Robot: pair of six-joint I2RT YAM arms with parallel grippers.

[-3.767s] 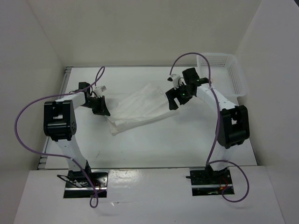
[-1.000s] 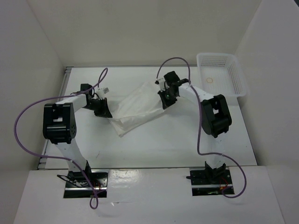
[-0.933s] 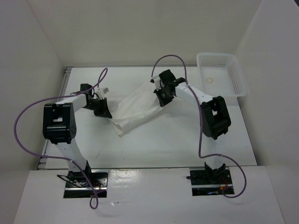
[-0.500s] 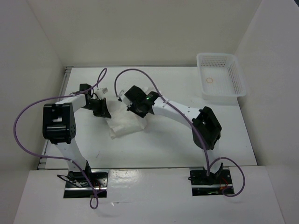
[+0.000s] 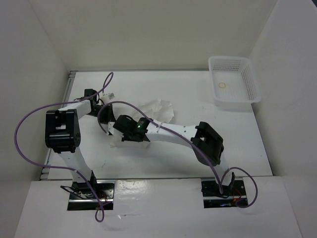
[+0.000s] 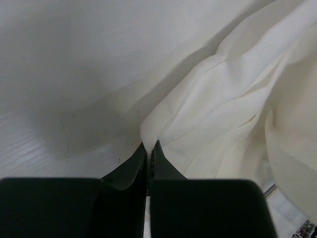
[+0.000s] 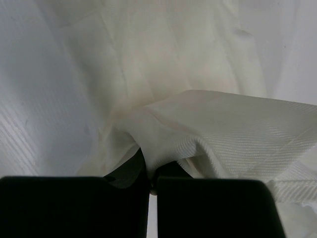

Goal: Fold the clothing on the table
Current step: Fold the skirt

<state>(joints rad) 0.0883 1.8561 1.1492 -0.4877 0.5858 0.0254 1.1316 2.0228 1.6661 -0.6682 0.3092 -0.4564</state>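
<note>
The clothing [image 5: 159, 109] is a thin white garment bunched in the left-middle of the table [image 5: 198, 94], doubled over on itself. My left gripper [image 5: 105, 115] stands at its left end. In the left wrist view the left gripper [image 6: 149, 147] is shut on a ribbed corner of the clothing [image 6: 237, 99]. My right arm reaches across the table, and my right gripper [image 5: 122, 134] sits low over the garment's near-left part. The right wrist view shows that gripper [image 7: 151, 171] shut on a fold of the clothing [image 7: 223, 129], the cloth draped over the fingertips.
A white perforated basket [image 5: 251, 82] stands at the back right with a small ring [image 5: 224, 85] inside. White walls enclose the table on three sides. Purple cables loop from both arms over the left and near areas.
My right gripper has carried the garment's right end far to the left and nearer, laying it over the rest. The left gripper has stayed in place, still shut.
</note>
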